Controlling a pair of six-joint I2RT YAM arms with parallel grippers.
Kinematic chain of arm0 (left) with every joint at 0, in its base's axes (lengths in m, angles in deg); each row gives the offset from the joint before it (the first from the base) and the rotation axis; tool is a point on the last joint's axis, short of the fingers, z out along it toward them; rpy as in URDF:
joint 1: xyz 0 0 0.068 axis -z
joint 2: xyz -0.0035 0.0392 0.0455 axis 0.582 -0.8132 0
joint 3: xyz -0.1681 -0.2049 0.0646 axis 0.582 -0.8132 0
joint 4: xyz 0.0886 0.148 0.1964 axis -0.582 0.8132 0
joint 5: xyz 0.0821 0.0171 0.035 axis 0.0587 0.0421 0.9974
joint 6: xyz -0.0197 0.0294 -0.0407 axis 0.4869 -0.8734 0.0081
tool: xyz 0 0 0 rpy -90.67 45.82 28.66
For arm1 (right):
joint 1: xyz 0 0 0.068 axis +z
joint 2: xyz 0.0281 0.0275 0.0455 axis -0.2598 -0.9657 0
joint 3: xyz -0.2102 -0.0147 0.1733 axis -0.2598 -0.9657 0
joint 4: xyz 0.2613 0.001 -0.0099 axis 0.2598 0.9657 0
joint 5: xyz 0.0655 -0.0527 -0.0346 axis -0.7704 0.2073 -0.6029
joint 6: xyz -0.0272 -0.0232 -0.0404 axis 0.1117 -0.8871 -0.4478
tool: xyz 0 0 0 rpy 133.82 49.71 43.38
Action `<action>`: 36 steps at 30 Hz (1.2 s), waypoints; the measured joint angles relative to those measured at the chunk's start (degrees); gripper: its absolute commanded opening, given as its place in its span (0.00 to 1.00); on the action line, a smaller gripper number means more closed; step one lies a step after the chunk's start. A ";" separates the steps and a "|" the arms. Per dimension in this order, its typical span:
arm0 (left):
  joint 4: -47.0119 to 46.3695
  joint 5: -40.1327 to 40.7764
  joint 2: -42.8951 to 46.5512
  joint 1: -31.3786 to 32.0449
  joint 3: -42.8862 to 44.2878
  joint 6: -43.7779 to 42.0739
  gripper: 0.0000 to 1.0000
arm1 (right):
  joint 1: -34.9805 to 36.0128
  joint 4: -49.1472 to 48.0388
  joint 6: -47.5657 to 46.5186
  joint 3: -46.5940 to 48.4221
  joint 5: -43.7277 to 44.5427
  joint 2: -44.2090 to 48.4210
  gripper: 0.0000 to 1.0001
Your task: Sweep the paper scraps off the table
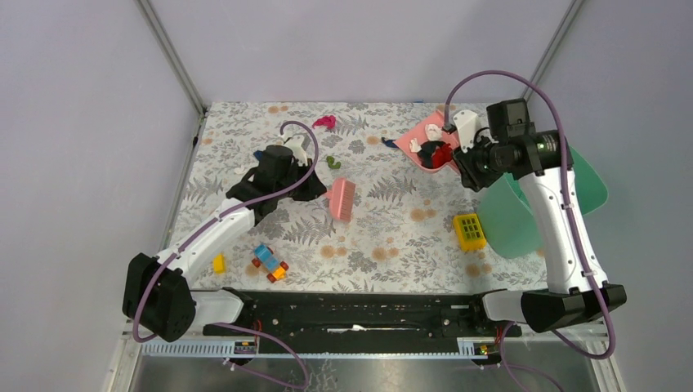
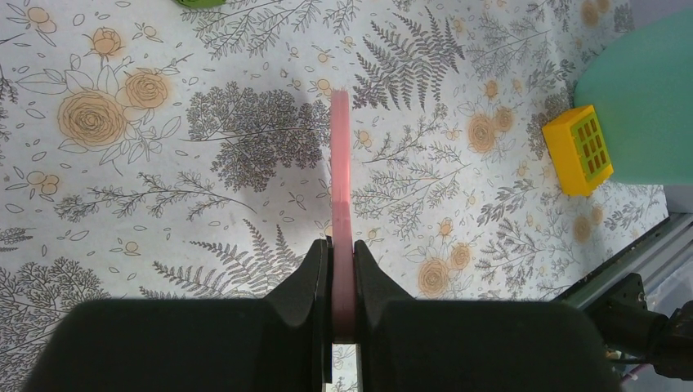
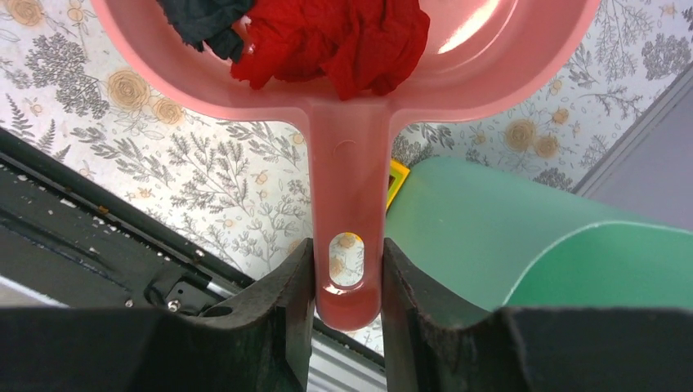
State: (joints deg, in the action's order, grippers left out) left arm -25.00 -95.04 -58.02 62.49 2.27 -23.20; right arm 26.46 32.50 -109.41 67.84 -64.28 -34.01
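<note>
Nearby, yellow block (image 1: pixel 469 231) beside green bin (image 1: pixel 523 208), paper scraps (image 1: pixel 324 122)

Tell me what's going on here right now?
The left tool is shut on a pink brush near the middle of the table. The right tool grips the pink dustpan by its handle, with red and dark scraps in the pan. A magenta scrap and a green scrap lie loose on the far cloth, not yet swept.

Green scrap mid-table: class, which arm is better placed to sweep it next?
Left. The left gripper is shut on the pink brush, close beside the green scrap; the right gripper holds the dustpan, already loaded, farther off.
</note>
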 measured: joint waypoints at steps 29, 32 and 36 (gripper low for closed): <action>-0.09 -3.43 -1.07 0.00 0.00 0.33 0.00 | -32.39 14.51 -9.03 14.16 1.68 -2.54 0.00; -0.09 -3.72 -1.44 0.00 0.00 0.44 0.00 | -38.71 14.69 -12.20 14.21 1.27 -1.95 0.00; -0.09 -4.09 -2.12 0.00 0.00 0.46 0.00 | -47.06 15.02 -16.74 15.69 1.05 -2.43 0.00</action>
State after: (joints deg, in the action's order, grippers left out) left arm -25.08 -99.12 -60.14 62.49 2.27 -22.74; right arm -20.60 47.52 -126.15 83.54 -63.23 -36.44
